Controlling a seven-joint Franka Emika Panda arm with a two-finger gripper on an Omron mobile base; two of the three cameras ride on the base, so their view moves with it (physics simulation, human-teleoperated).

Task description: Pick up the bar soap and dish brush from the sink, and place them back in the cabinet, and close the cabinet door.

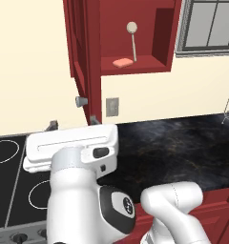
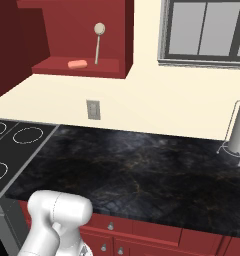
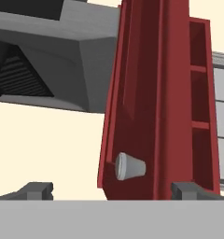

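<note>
No writing is readable anywhere. The cabinet (image 1: 135,66) is dark red and boxy, with a smooth shelf. On that shelf the bar soap (image 1: 121,62), a flat salmon block with rounded corners, lies flat just left of the dish brush (image 1: 132,40), which stands upright, round head on top. The cabinet door (image 3: 146,107) stands open, its grey cone-shaped knob (image 3: 129,166) just beyond the spread fingers of the gripper (image 3: 113,189), which hold nothing.

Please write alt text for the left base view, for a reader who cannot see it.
The open gripper sits just below the knob of the open cabinet door. Inside the cabinet, the bar soap lies on the shelf and the dish brush stands upright beside it.
</note>
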